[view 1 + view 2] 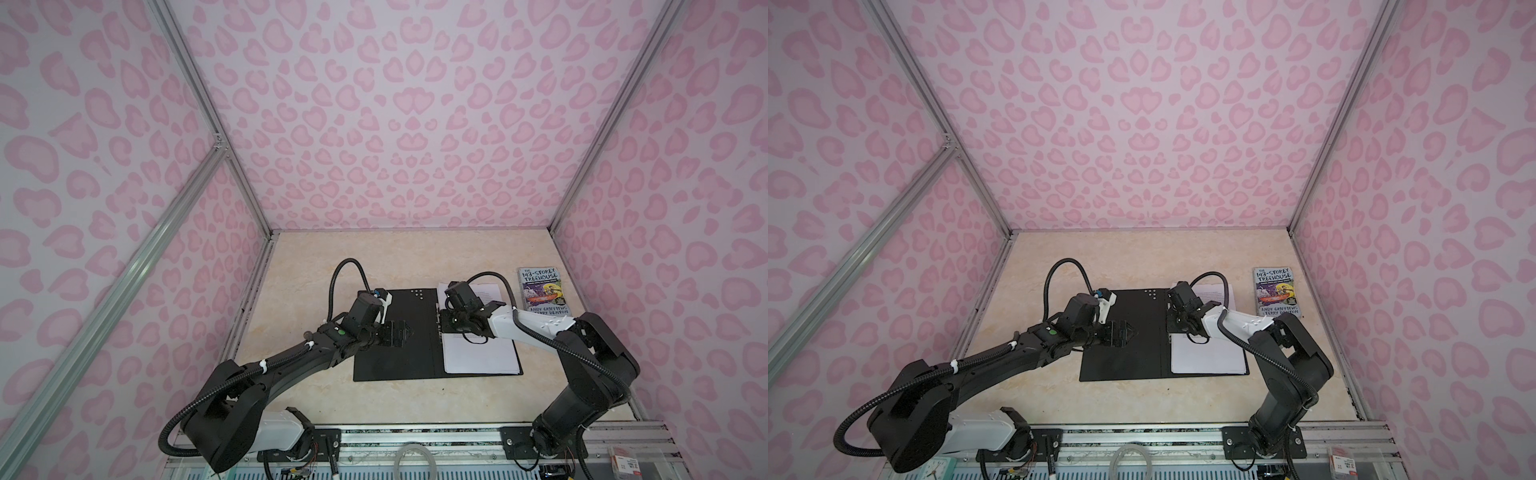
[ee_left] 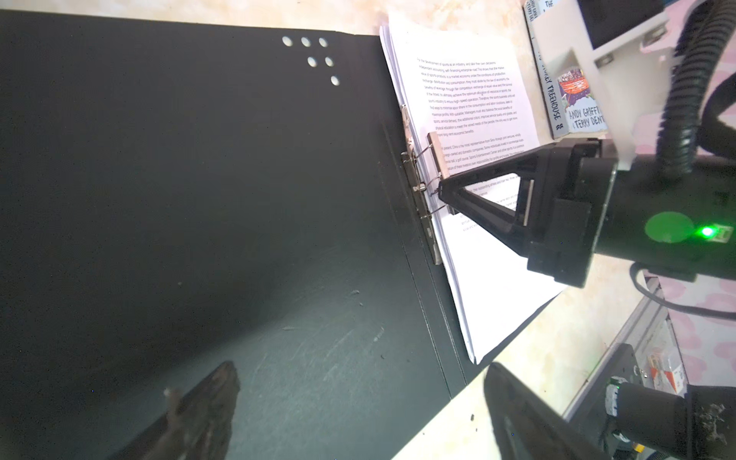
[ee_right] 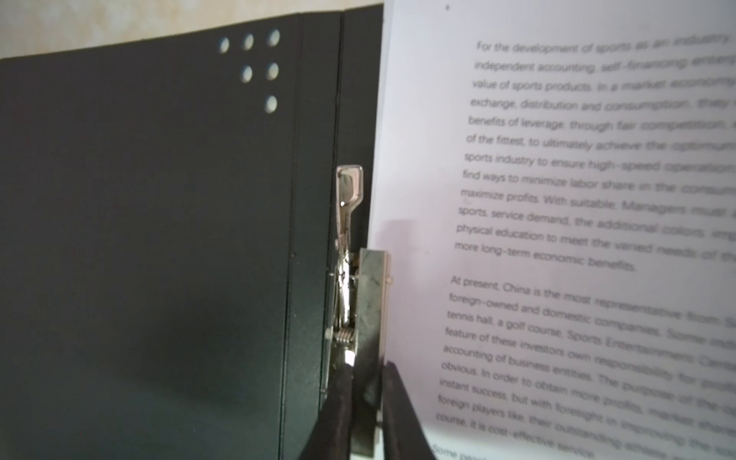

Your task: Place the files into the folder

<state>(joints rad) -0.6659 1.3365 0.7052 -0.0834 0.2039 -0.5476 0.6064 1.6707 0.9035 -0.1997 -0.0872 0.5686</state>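
Observation:
The folder (image 1: pixel 399 357) (image 1: pixel 1125 361) lies open and flat, black inside up, in both top views. The files (image 1: pixel 482 353) (image 1: pixel 1208 357), white sheets of black text, rest on its right half. At the spine the metal clip's raised bar (image 3: pixel 372 302) (image 2: pixel 438 155) stands on edge beside the files (image 3: pixel 577 199). My right gripper (image 3: pixel 366 378) (image 1: pixel 444 326) is shut on that bar, one finger on each side. My left gripper (image 2: pixel 360 374) (image 1: pixel 409 331) hovers open over the folder's bare left half (image 2: pixel 199 199), holding nothing.
A small colourful Treehouse paperback (image 1: pixel 544 291) (image 1: pixel 1277 291) lies on the beige tabletop just right of the folder. Pink patterned walls close in three sides. A metal rail with the arm bases (image 1: pixel 415 436) runs along the front edge.

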